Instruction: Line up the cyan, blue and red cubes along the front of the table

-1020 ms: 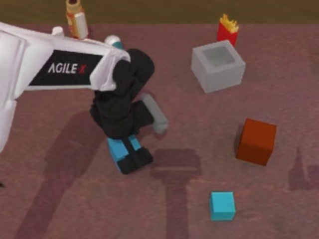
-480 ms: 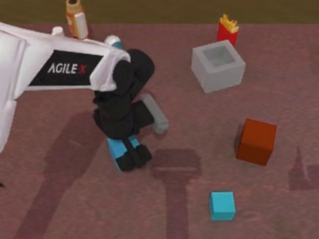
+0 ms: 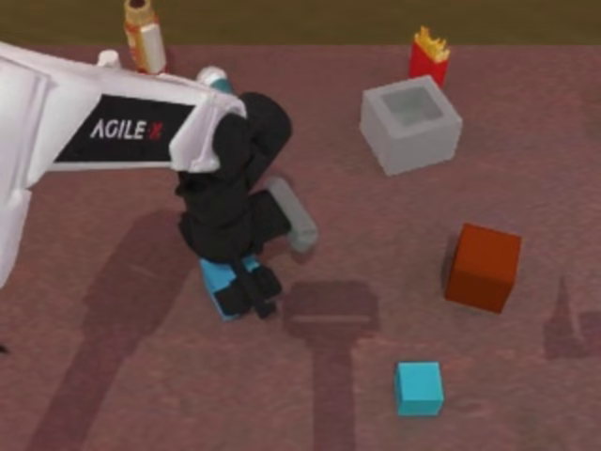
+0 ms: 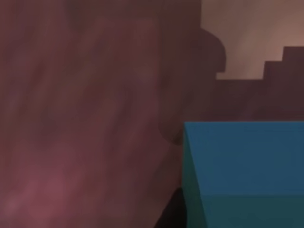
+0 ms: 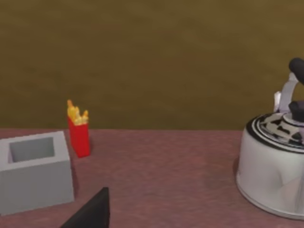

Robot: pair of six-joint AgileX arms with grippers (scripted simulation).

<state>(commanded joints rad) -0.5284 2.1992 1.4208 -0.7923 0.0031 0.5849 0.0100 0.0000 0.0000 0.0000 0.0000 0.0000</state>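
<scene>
— Top view: where is the left gripper [image 3: 246, 293]?
— Low over the table [image 3: 122, 376], left of centre, its fingers pinching the blue cube [image 3: 218, 275].
— And the others?
— The red cube [image 3: 483, 267] sits at the right; the cyan cube [image 3: 418, 388] lies nearer the front edge, apart from it.
— The right gripper?
— Cannot tell.

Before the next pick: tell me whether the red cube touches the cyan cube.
Apart. The top view shows bare table between the red cube and cyan cube.
</scene>
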